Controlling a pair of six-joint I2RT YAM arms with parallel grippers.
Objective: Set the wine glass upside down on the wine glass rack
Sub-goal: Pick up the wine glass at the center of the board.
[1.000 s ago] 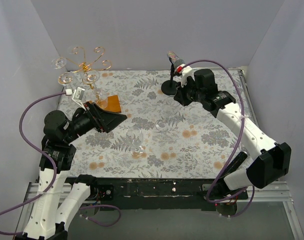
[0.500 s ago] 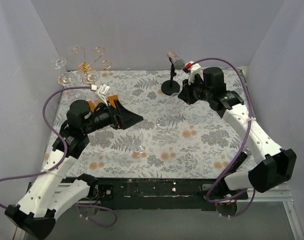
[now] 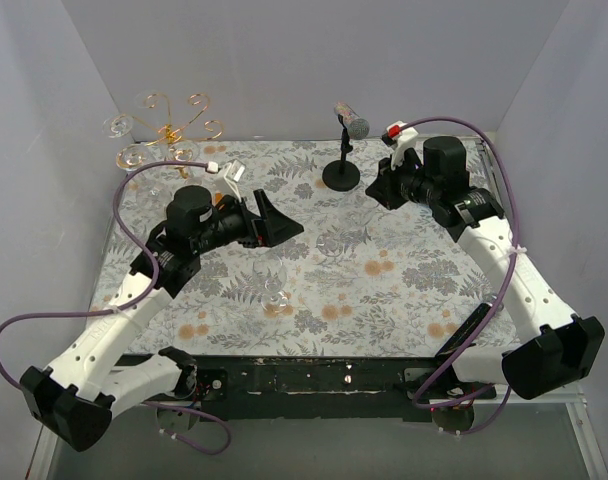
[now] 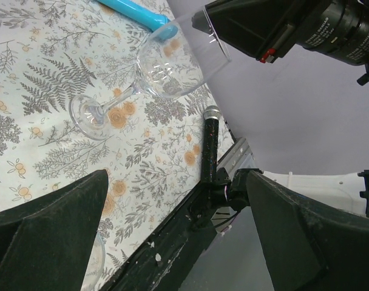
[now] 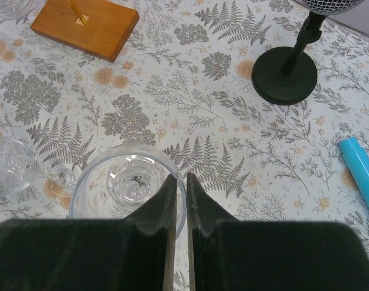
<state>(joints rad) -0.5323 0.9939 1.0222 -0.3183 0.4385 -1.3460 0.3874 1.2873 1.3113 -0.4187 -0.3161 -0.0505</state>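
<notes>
One clear, fragile, slippery wine glass [image 4: 166,63] is pinched by its rim in the right gripper [image 5: 179,182], while the released left gripper [image 4: 175,182] would best take its stem.

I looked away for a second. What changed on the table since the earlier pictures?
The left gripper, open, swung right, away from the wine glass rack, toward the wine glass mid-table. The right gripper shifted slightly right. Nothing was grasped or released; rack, other glasses and microphone stand stayed put.
</notes>
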